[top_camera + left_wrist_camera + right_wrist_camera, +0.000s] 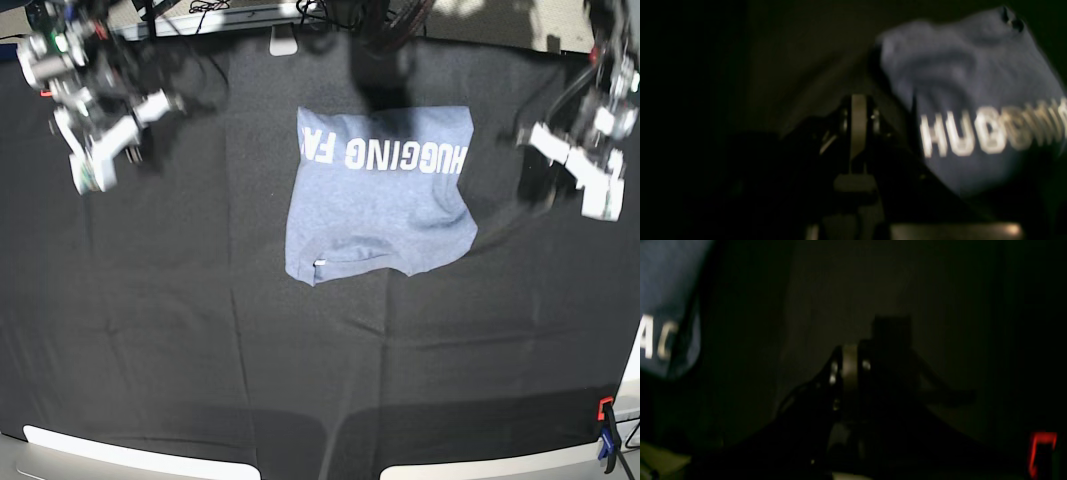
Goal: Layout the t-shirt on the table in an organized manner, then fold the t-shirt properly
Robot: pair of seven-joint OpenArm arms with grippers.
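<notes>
T-shirt [380, 200] lying mid-table [200, 350] as a compact rectangle, white lettering face up, sleeves tucked out of sight; folded at least once, maybe more. Lower edge uneven, one corner sagging, small tag peeking out. Left gripper [590, 190] raised off to one side, jaws closed, nothing held. Right gripper [95, 165] likewise lifted clear on the opposite side, closed and empty. Judged near finished: possibly one final fold or edge tidy-up remaining, otherwise done

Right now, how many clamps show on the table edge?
2 for sure: an orange and blue clamp at the table's near right corner in the base view, and a red one at the far left corner. Others may sit out of frame.
</notes>
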